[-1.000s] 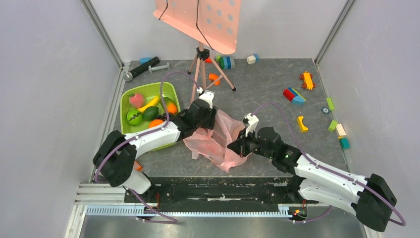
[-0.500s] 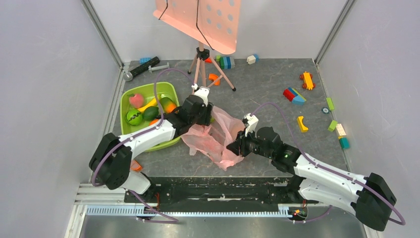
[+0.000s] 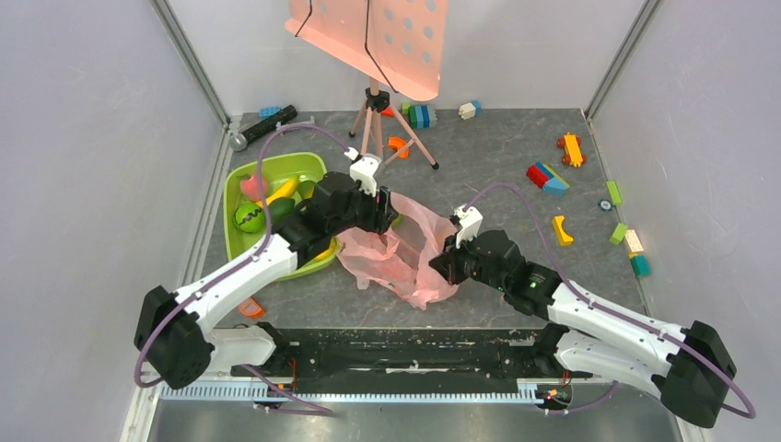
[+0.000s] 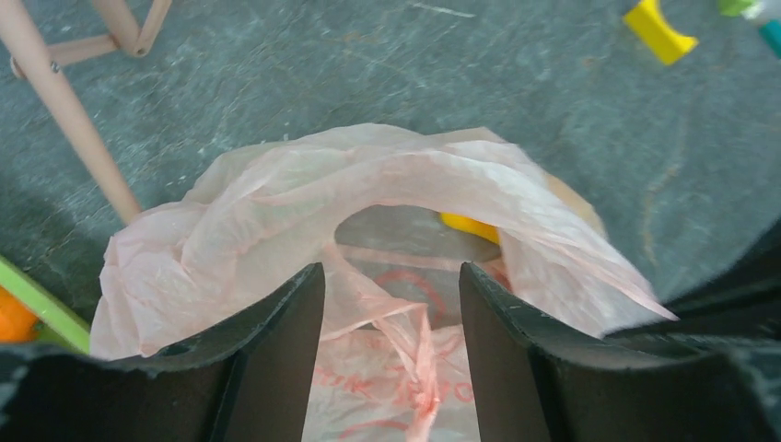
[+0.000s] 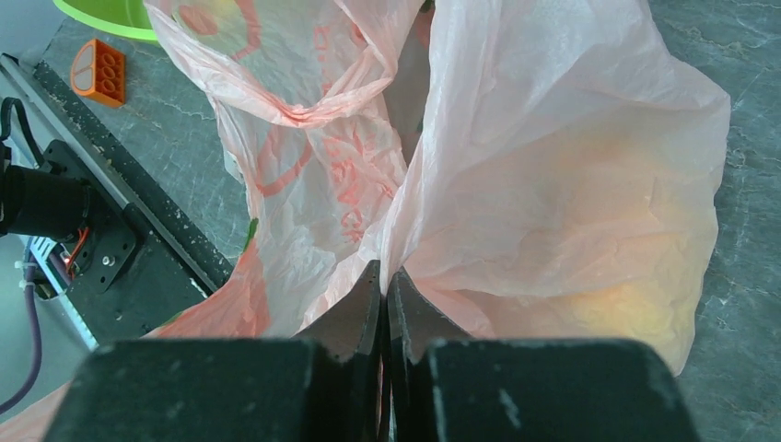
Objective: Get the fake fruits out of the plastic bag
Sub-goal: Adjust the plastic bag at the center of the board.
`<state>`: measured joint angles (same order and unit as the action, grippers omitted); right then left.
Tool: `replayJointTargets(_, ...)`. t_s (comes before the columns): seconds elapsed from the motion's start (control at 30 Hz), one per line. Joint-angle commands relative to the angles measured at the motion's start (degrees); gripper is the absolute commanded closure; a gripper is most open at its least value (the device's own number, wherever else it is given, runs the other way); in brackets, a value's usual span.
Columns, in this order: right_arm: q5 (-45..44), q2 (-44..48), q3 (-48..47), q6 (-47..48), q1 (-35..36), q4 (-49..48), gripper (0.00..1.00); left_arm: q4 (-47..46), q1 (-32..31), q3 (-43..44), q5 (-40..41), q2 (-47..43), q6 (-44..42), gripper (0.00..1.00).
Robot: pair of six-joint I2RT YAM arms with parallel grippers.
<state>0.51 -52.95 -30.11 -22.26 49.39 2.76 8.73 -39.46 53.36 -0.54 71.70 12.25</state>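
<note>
At frame centre on the bench (image 3: 497, 157), the plastic bag (image 3: 401, 253) lay crumpled, the right end effector (image 5: 385, 276) clenched on its film and the left end effector (image 4: 391, 281) spread open at its mouth, where loose plastic could snag a finger and drag the yellow fruit (image 4: 468, 226) away.
</note>
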Motion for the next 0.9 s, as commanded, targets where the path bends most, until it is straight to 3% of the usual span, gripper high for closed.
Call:
replayJointTargets(0.0,-1.4,-0.6,-3.2,1.4,0.2,-0.5,0.96,1.3,-0.1,-0.3,-8.5,-5.2,-1.4,0.4)
replayJointTargets(0.17,-1.9,-0.9,-4.3,1.4,0.2,-1.1,0.96,3.7,-3.4,-3.1,-12.7,-9.1,2.6,0.44)
replayJointTargets(0.5,-1.4,-2.2,-5.6,1.4,0.2,-1.9,0.96,14.8,-16.4,-7.1,0.3,-18.7,12.4,0.44)
replayJointTargets(0.63,-1.1,-2.4,-5.4,1.2,0.2,-2.3,0.97,15.4,-17.2,-11.7,5.1,-23.2,19.2,0.46)
replayJointTargets(0.87,-0.7,-2.7,-5.3,1.1,0.2,-2.3,0.97,9.9,-17.2,-19.4,11.2,-27.5,22.5,0.47)
